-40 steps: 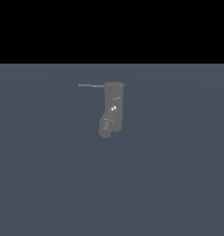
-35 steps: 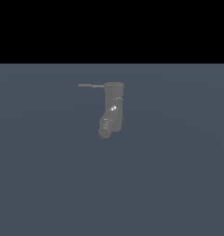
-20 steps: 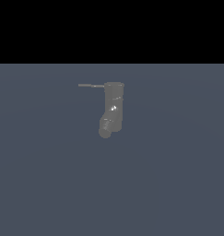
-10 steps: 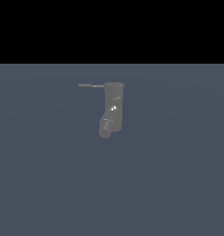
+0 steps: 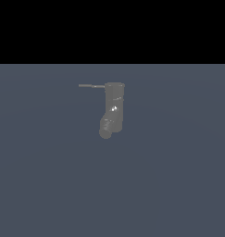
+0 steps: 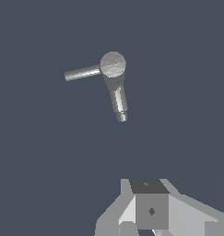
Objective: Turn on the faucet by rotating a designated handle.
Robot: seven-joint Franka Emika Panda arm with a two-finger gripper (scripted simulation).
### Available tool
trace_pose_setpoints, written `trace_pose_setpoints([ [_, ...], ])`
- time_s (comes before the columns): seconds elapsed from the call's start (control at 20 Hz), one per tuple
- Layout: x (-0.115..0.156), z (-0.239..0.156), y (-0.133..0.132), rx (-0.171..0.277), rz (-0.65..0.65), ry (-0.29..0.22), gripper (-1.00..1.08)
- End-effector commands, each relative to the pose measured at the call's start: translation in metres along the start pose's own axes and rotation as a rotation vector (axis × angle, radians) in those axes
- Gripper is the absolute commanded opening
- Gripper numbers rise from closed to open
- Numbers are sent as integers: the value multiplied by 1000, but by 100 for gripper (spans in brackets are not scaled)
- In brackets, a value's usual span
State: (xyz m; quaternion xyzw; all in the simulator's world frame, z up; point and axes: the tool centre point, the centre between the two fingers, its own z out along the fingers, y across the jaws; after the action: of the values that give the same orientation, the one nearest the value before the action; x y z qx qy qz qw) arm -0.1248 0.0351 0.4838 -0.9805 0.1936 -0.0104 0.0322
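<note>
The faucet (image 5: 113, 109) stands alone on the grey floor, its handle (image 5: 91, 86) projecting horizontally toward the exterior view's left, well apart from the gripper (image 6: 150, 216), whose finger state cannot be determined.

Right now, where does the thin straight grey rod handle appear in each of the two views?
Exterior view: the thin grey rod handle sticks out from the cylinder's top toward the exterior view's left.
Wrist view: the handle juts sideways from the round cap.
Shared landmark: the dull-grey metallic faucet cylinder.
</note>
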Motion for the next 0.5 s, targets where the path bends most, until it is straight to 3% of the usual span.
trace_pose_setpoints([
  [0.0,14,7,-8,10,67,-10,-100],
  [0.45,65,39,-38,28,310,-41,-100],
])
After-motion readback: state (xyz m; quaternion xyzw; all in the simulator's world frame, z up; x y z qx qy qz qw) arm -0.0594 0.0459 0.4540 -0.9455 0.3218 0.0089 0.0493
